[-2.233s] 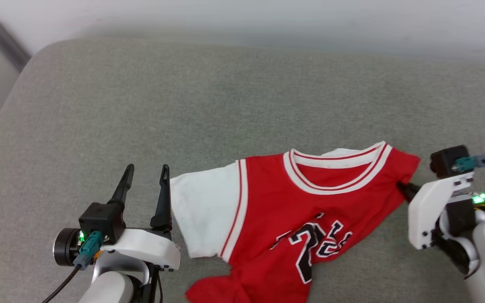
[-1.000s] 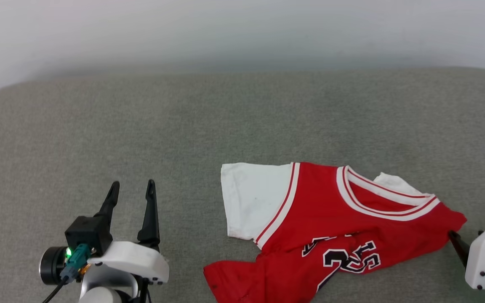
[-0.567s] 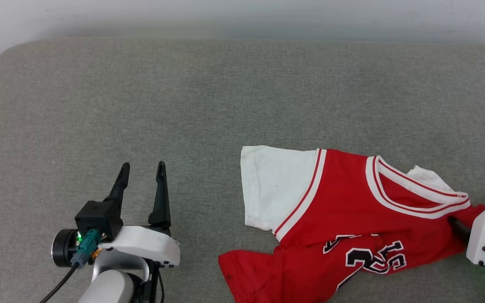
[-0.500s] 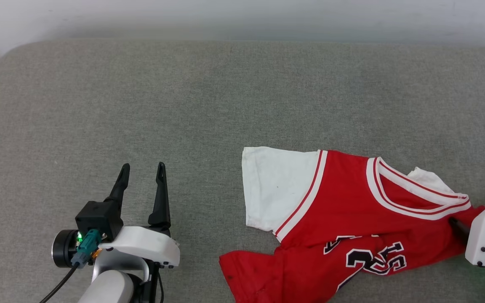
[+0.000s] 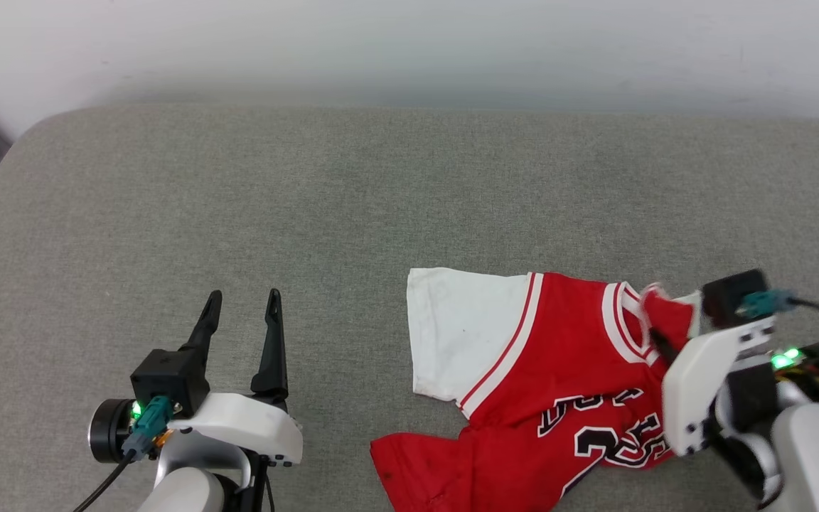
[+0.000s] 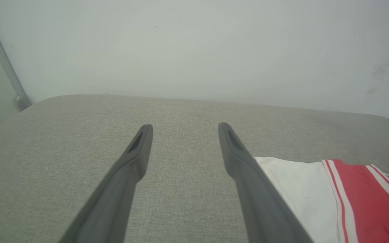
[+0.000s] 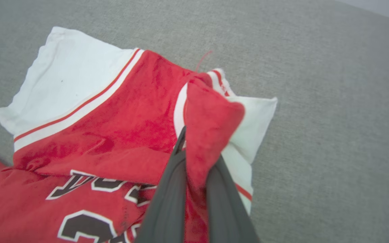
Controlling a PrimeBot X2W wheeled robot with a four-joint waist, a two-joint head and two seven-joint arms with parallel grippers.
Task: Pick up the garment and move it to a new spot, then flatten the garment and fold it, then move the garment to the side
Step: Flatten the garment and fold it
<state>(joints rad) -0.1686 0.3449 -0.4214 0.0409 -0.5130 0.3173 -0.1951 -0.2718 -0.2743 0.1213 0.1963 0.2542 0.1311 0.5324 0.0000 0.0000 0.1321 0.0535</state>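
At the near left, the left gripper (image 5: pixel 244 294) hovers over the grey padded surface (image 5: pixel 310 199). Its jaws are spread wide with nothing between them, and it is well apart from the garment (image 5: pixel 559 377). The garment lies rumpled at the near right. Its white sleeve (image 5: pixel 456 331) is flat and points left, and the black lettering and number (image 5: pixel 605 434) are creased toward the near edge. Farther right, the right gripper (image 5: pixel 658 340) has its jaws pressed together on a fold of red cloth beside the striped collar (image 5: pixel 619 323) — that shoulder is bunched up over the other white sleeve (image 7: pixel 252 125).
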